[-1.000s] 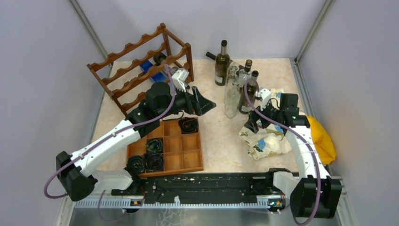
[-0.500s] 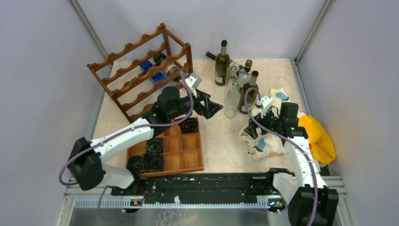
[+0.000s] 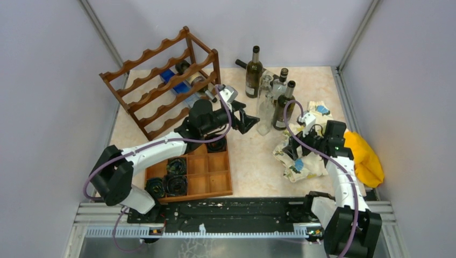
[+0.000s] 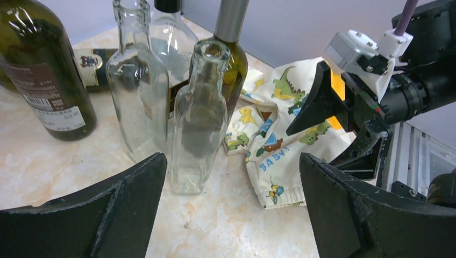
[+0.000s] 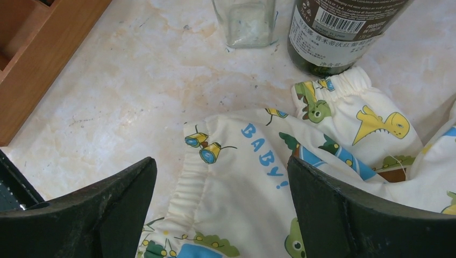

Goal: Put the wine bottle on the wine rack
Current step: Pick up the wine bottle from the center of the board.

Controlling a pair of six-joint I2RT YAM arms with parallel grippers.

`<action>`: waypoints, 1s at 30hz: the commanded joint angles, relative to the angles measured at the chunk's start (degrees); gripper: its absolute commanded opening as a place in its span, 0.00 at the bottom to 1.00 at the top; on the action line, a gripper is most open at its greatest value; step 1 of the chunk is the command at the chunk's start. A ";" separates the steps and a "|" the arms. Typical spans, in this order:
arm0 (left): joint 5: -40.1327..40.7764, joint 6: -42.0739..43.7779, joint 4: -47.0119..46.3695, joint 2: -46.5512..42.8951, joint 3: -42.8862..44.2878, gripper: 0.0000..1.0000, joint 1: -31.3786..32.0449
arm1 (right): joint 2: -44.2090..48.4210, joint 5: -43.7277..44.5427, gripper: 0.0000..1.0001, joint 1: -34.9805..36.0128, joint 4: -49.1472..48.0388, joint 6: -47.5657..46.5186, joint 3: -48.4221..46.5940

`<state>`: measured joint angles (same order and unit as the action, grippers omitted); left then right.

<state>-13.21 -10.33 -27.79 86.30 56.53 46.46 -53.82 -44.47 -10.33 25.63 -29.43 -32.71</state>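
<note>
Worktop (image 3: 253,161) is boxed in by grey walls at 9, 12 and 3 o'clock, with the arm bases along 6. Bare marble runs up the middle from 6 o'clock, between tray and cloth.

Rack (image 3: 156,80) sits angled in the 10–11 o'clock corner, close to the left wall. One dark bottle (image 3: 184,67) lies in it with something blue beside it; cannot tell what.

Bottles stand clustered at 1 o'clock, just right of the rack. The clear bottle (image 4: 199,118) is nearest, a second clear one is just beside it, and a green bottle (image 4: 45,70) with a white barcode label is at the wrist view's left. The print is too small to read.

Left pincer (image 4: 232,177) is released, jaws wide and empty, at centre and facing 3 o'clock, just short of the clear bottle.

Right pincer (image 5: 221,166) is released and empty, low over the cloth (image 5: 322,161) at 4 o'clock. The cloth has a dinosaur print and reads "BABY!". A yellow cloth (image 3: 365,156) lies against the right wall.

Tray (image 3: 207,185) sits at 7 o'clock. Four compartments hold dark coiled bundles (image 3: 176,184).
</note>
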 commanded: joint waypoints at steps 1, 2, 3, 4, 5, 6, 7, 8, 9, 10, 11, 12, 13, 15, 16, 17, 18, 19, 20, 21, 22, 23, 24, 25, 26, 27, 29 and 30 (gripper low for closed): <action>1.37 0.67 -7.22 0.41 -1.56 0.98 -0.55 | -0.89 -2.20 0.90 -1.07 -1.96 -1.81 -0.16; 1.27 0.47 -7.61 0.74 -1.63 0.99 -0.68 | -1.11 -2.27 0.90 -1.08 -2.05 -1.79 -0.12; 1.24 0.28 -7.96 1.16 -1.56 0.99 -0.89 | -1.25 -2.35 0.90 -1.10 -2.19 -1.83 -0.01; 0.94 0.16 -8.24 1.88 -1.41 0.98 -1.11 | -1.36 -2.50 0.90 -1.10 -2.36 -1.91 0.01; 0.16 -0.05 -8.52 2.62 -1.03 0.99 -1.30 | -1.45 -2.69 0.90 -1.10 -2.48 -1.93 0.09; -0.48 -0.19 -8.65 3.48 -0.54 0.99 -1.55 | -1.44 -2.70 0.90 -1.10 -2.59 -1.90 0.10; -0.94 -0.29 -8.68 4.44 0.06 0.99 -1.67 | -1.37 -2.68 0.90 -1.08 -2.60 -2.05 0.10; -1.05 -0.38 -8.66 5.27 0.72 0.99 -1.71 | -1.36 -2.65 0.90 -1.08 -2.59 -2.08 0.18; -0.93 -0.40 -8.79 6.23 1.29 0.99 -1.76 | -1.31 -2.54 0.90 -1.09 -2.60 -2.19 0.19; -0.66 -0.27 -8.84 7.12 2.01 0.99 -1.80 | -1.29 -2.48 0.90 -1.10 -2.62 -2.27 0.19; -0.26 -0.16 -9.09 8.11 2.45 0.99 -1.87 | -1.20 -2.35 0.90 -1.10 -2.60 -2.24 0.19; 0.01 -0.06 -9.38 9.02 2.90 0.99 -1.89 | -1.11 -2.35 0.90 -1.10 -2.64 -2.32 0.17; 0.16 0.04 -9.65 9.85 3.40 0.99 -1.90 | -1.07 -2.30 0.90 -1.10 -2.61 -2.31 0.19; 0.04 0.20 -10.40 11.50 4.57 0.99 -1.90 | -0.91 -2.25 0.90 -1.14 -2.59 -2.42 0.19; 0.06 0.22 -10.59 12.26 5.25 0.99 -1.90 | -0.93 -2.23 0.90 -1.10 -2.68 -2.46 0.27; 0.19 0.45 -10.69 13.09 5.93 0.99 -1.90 | -1.00 -2.21 0.90 -1.10 -2.73 -2.43 0.28; 0.58 0.97 -10.41 13.87 6.77 0.99 -1.90 | -1.02 -2.17 0.90 -1.09 -2.77 -2.48 0.28; 1.08 1.35 -9.98 14.69 7.55 0.99 -1.90 | -1.02 -2.18 0.90 -1.10 -2.84 -2.49 0.34; 1.49 1.81 -9.84 15.41 8.12 0.99 -1.90 | -1.10 -2.21 0.90 -1.10 -2.86 -2.48 0.36; 1.68 2.12 -10.06 16.18 8.43 0.99 -1.90 | -1.11 -2.22 0.90 -1.10 -2.86 -2.47 0.32; 1.73 2.29 -10.35 16.73 8.68 0.99 -1.90 | -1.11 -2.22 0.90 -1.10 -2.86 -2.52 0.34; 1.48 2.32 -10.56 17.19 8.98 0.99 -1.90 | -1.10 -2.19 0.90 -1.09 -2.86 -2.53 0.36; 0.79 2.33 -10.61 17.60 9.31 0.99 -1.90 | -1.11 -2.11 0.90 -1.10 -2.86 -2.51 0.36; -0.66 2.47 -10.95 18.05 9.67 0.99 -1.90 | -1.09 -2.05 0.90 -1.10 -2.93 -2.51 0.41; -2.06 2.48 -11.25 18.52 10.08 0.98 -1.90 | -1.18 -2.06 0.90 -1.09 -2.95 -2.48 0.45; -3.25 2.10 -11.65 19.00 10.28 0.99 -1.90 | -1.15 -2.01 0.90 -1.13 -3.02 -2.54 0.45; -5.37 1.40 -12.71 19.86 10.43 0.98 -1.90 | -1.28 -2.03 0.90 -1.10 -3.01 -2.60 0.50; -5.64 1.10 -13.24 20.29 10.44 0.98 -1.78 | -1.36 -2.03 0.90 -1.05 -3.04 -2.59 0.54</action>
<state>-14.28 -9.15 -36.45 104.79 65.04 44.84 -55.20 -45.12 -10.96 24.88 -31.00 -32.16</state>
